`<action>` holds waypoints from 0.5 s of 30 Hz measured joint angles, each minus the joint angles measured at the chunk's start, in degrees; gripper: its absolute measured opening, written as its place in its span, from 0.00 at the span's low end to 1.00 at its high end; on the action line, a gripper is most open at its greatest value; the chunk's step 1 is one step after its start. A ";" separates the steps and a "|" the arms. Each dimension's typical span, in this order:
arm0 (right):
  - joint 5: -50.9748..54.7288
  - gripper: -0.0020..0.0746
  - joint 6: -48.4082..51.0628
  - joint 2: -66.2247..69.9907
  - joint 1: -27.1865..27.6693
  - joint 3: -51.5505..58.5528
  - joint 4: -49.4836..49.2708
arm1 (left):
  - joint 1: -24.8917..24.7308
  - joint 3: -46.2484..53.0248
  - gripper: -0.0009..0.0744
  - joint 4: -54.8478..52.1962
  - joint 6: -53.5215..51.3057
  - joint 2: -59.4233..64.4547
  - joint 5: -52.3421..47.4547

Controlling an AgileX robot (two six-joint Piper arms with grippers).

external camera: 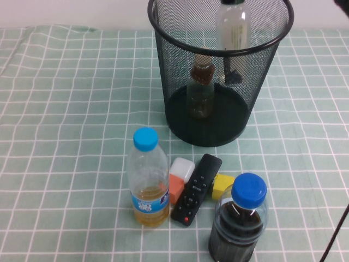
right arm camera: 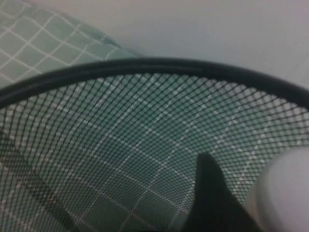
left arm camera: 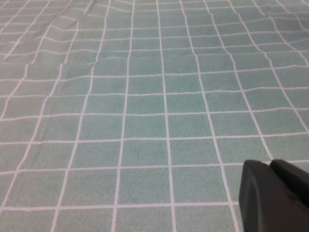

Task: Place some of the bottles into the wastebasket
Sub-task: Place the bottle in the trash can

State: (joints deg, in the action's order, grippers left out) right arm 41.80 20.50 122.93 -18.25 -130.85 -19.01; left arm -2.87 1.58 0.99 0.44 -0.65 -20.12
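The black wire-mesh wastebasket (external camera: 218, 71) stands at the back centre of the table. The small bottle with the amber-brown neck (external camera: 201, 87) stands upright inside it. The taller clear bottle with the green label (external camera: 233, 27) hangs upright in the basket's mouth, held at its cap by my right gripper (external camera: 232, 2) at the view's top edge. The right wrist view shows the basket's rim (right arm camera: 145, 65), one dark finger (right arm camera: 210, 193) and the white cap (right arm camera: 285, 193). My left gripper (left arm camera: 270, 169) is shut and empty over bare cloth, out of the high view.
At the front stand a blue-capped bottle with yellow liquid (external camera: 148, 177) and a blue-capped dark-liquid bottle (external camera: 240, 224). Between them lie a black remote (external camera: 196, 188), an orange-and-white block (external camera: 179, 177) and a yellow block (external camera: 222, 185). Green checked cloth (external camera: 65, 109) covers the table.
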 joint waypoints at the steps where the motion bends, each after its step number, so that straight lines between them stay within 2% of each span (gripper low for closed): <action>1: 0.22 0.46 0.00 0.36 -0.35 0.00 0.75 | 0.00 0.00 0.01 0.00 0.00 0.00 0.00; 9: 2.89 0.46 -1.29 2.72 -1.06 0.00 4.81 | 0.00 0.00 0.01 0.00 0.00 0.00 0.00; 15: 3.38 0.50 -2.05 3.11 -1.06 -0.13 5.24 | 0.00 0.00 0.01 0.00 0.00 0.00 0.00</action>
State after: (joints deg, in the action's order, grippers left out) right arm 45.18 18.45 126.03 -19.32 -130.98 -13.77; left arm -2.87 1.58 0.99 0.44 -0.65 -20.12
